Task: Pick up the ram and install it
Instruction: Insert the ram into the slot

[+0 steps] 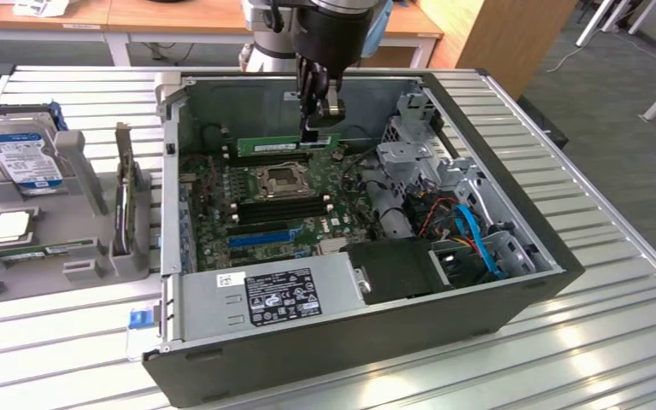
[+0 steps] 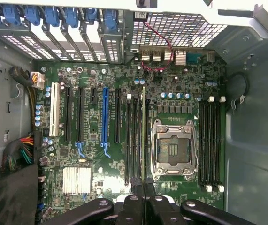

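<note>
The ram (image 1: 286,140) is a long green stick held level inside the open computer case (image 1: 511,282), over the far side of the motherboard (image 1: 305,226). My gripper (image 1: 320,126) comes down from above and is shut on the stick's end nearer the exterior view's right. In the wrist view the ram (image 2: 144,136) shows edge-on as a thin line. It runs along the black memory slots (image 2: 134,140) beside the empty processor socket (image 2: 173,150), with my gripper (image 2: 145,190) clamped on its near end. Whether the stick touches a slot, I cannot tell.
A second bank of memory slots (image 2: 211,140) lies on the socket's other side. A drive cage (image 1: 413,162), blue cables (image 1: 477,235) and the power supply (image 1: 271,295) crowd the case. A grey tray (image 1: 78,265) on the exterior view's left holds a hard drive (image 1: 20,158), a processor chip (image 1: 9,226) and an upright card (image 1: 125,201).
</note>
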{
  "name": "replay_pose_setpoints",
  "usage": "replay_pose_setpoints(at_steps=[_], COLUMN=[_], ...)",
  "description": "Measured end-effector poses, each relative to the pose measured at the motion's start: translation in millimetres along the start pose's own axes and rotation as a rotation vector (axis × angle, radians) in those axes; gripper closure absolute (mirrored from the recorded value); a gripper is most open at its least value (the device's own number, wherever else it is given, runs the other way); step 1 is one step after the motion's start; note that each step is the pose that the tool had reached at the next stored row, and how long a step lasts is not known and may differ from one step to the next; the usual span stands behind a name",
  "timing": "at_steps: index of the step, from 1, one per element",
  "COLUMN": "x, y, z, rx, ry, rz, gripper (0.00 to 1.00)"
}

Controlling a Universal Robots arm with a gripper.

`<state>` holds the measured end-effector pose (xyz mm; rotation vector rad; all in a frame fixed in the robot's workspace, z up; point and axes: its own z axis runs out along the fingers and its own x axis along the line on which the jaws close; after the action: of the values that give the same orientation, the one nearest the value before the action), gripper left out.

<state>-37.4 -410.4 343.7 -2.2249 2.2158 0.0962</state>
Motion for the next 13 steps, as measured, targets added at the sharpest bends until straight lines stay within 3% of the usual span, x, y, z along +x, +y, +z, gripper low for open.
replay_pose_setpoints(at_steps=[13], x=[0.4], y=[-0.4], z=[9.0], rx=[0.0], ry=[-0.0004], rz=[0.0], gripper=[0.88])
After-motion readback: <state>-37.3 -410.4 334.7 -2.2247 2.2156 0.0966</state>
